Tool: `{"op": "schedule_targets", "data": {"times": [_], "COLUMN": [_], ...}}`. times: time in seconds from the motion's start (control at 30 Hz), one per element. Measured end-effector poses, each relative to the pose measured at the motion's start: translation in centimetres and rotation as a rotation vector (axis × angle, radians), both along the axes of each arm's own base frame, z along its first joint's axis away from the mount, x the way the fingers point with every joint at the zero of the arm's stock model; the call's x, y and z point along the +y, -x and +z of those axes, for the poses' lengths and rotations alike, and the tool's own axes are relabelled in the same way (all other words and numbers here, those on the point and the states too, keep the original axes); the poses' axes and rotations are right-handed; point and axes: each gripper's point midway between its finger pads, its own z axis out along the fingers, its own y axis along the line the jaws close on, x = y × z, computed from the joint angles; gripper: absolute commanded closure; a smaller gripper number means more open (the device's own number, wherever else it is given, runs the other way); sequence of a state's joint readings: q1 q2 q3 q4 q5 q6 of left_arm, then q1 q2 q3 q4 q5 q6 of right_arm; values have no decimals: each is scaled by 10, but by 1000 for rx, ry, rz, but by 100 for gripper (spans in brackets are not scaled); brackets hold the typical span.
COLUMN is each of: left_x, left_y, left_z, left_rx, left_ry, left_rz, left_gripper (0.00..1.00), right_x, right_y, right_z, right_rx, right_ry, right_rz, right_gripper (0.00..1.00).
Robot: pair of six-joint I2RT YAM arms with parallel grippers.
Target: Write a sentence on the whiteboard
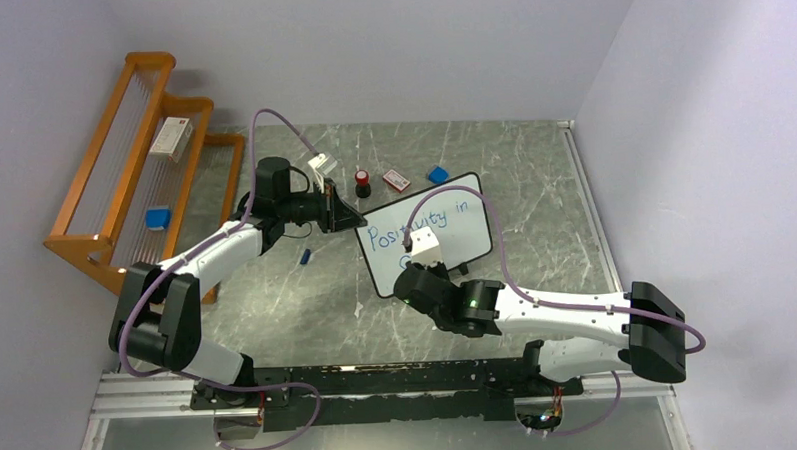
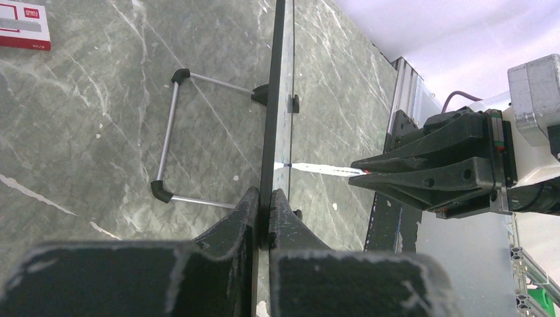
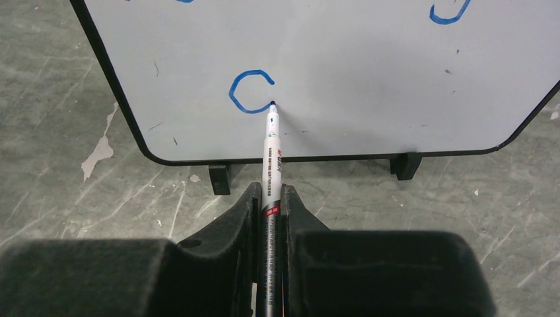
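Note:
The whiteboard stands tilted at the table's middle, its black frame seen edge-on in the left wrist view. Blue writing reads "Positivity in" on the top line. In the right wrist view the board shows a blue open loop like a "c" on the lower line. My left gripper is shut on the board's edge. My right gripper is shut on a white marker pen, whose tip touches the board at the loop's lower right end. The right gripper also shows in the left wrist view.
A wooden rack stands at the far left with a white box and a blue block. A red-capped item, a red-white box, a blue block and a blue cap lie on the table. The board's wire stand rests behind it.

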State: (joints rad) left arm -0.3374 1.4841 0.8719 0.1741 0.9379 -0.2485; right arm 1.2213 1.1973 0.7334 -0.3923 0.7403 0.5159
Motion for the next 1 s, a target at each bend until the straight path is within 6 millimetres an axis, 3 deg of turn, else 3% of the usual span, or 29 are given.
{"op": "schedule_targets", "data": {"times": [1.0], "left_x": [0], "left_y": [0], "left_z": [0], "left_rx": [-1], "left_ry": [0], "left_rz": [-1], "left_gripper": [95], "right_x": [2], "right_y": [-7], "right_z": [9], "right_rx": [-34], "right_ry": [-32], "right_rz": [-16], "right_gripper": [100]}}
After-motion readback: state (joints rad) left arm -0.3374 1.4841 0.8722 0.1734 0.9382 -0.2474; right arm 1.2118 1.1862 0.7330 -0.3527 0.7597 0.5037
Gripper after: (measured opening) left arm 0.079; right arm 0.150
